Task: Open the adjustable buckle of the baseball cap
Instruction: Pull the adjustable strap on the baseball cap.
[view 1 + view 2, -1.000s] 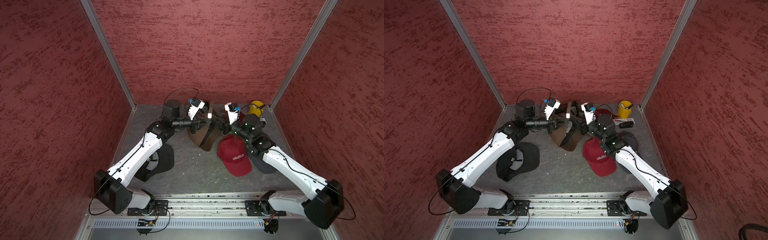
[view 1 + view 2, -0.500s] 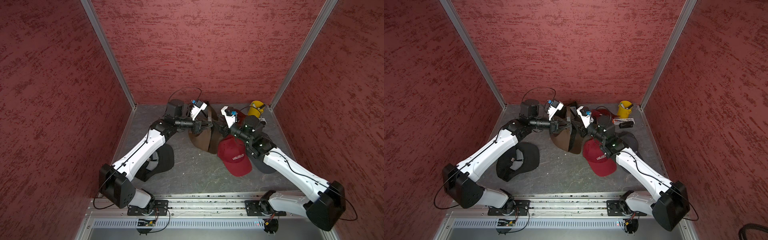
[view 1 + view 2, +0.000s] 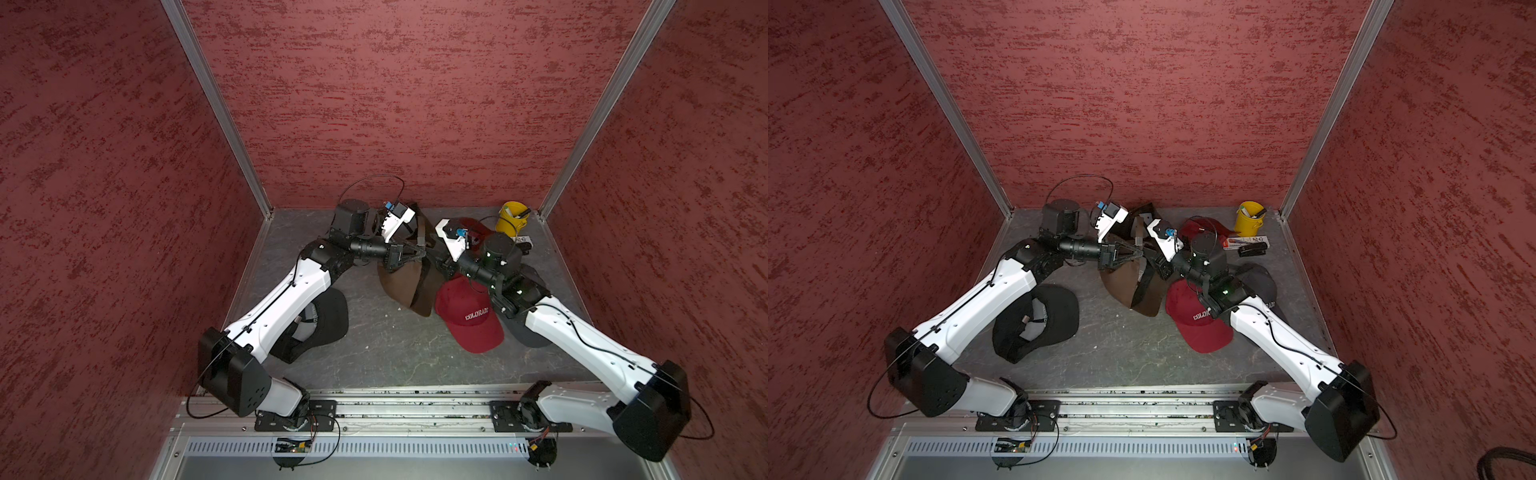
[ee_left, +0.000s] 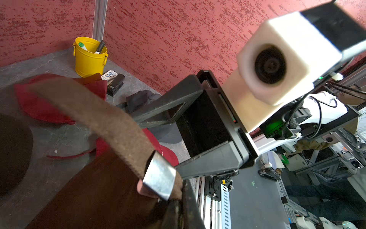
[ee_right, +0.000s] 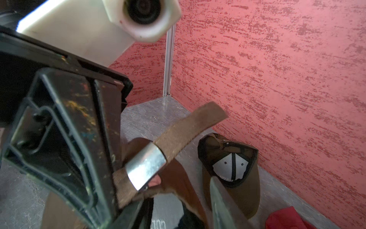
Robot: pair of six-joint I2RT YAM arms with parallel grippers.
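While the brown cap [image 3: 401, 286] is held up at the back middle of the tabletop [image 3: 374, 357], the left gripper [image 3: 420, 252] has its jaws clamped tight on the cap's rear edge, just beside the metal buckle [image 4: 159, 176]. The right gripper [image 4: 156, 143] faces it with jaws apart, one on each side of the strap [image 4: 95, 107] near the buckle. The strap runs through the buckle, its loose end sticking out free.

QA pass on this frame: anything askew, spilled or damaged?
Nothing spilled or damaged. Brown cap hangs crumpled from the shut left gripper, its strap end sticking loose past the buckle. Black cap lies upside down.
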